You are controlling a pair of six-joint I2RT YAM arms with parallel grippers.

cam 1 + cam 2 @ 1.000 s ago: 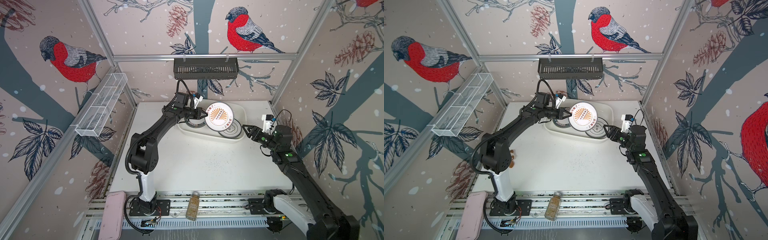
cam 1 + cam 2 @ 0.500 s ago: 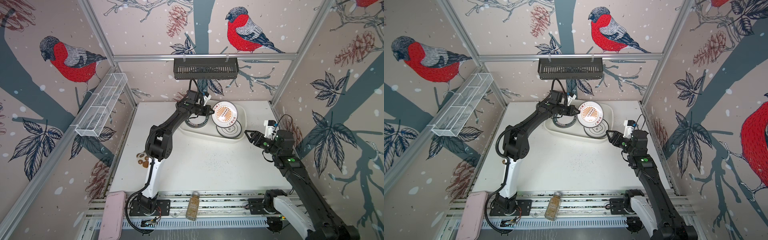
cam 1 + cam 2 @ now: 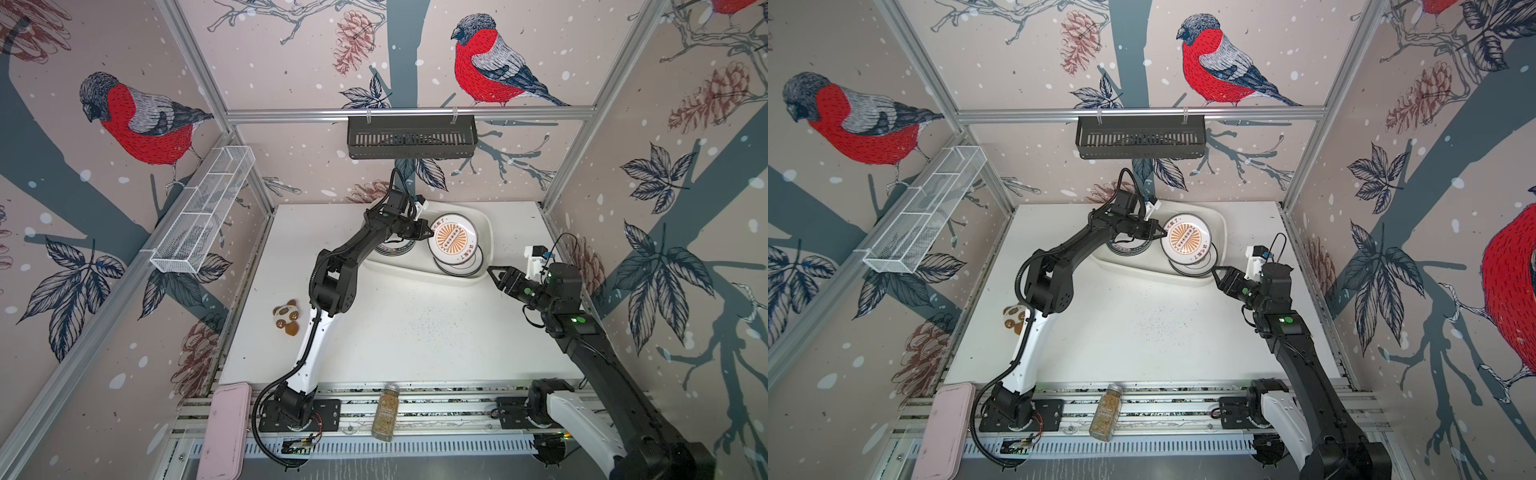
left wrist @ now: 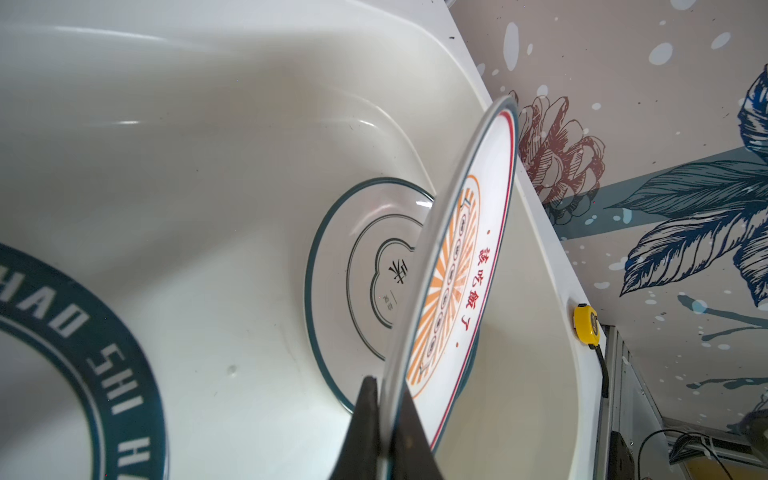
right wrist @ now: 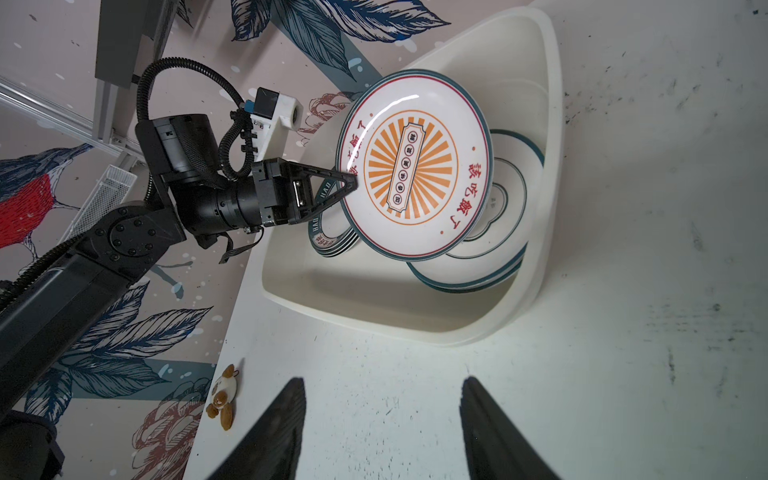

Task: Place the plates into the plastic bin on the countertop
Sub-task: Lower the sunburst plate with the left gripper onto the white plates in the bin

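**A:** Where's the sunburst plate point(image 3: 453, 240)?

**B:** In the air over the bin point(image 3: 415, 271), tilted, with its printed face up. The left gripper point(image 3: 431, 233) is clamped on its rim, on the side nearest that arm.

**A:** What's under it?

**B:** A stack of flower plates point(image 3: 462, 269) at the bin's right end. The sunburst plate overlaps them, but I can't tell whether it touches. Lettered plates point(image 3: 395, 250) are stacked at the left end, partly behind the left arm.

**A:** And the bin?

**B:** It's at the back of the countertop point(image 3: 415, 332), near the rear wall.

**A:** And the right gripper point(image 3: 492, 276)?

**B:** Jaws apart, holding nothing. It's well above the countertop, just beside the bin's near right corner.

**A:** Anything else?

**B:** A small brown-and-white toy point(image 3: 286, 318) lies beside the left arm, near the countertop's left edge. A jar point(image 3: 384, 411) lies on the front rails.
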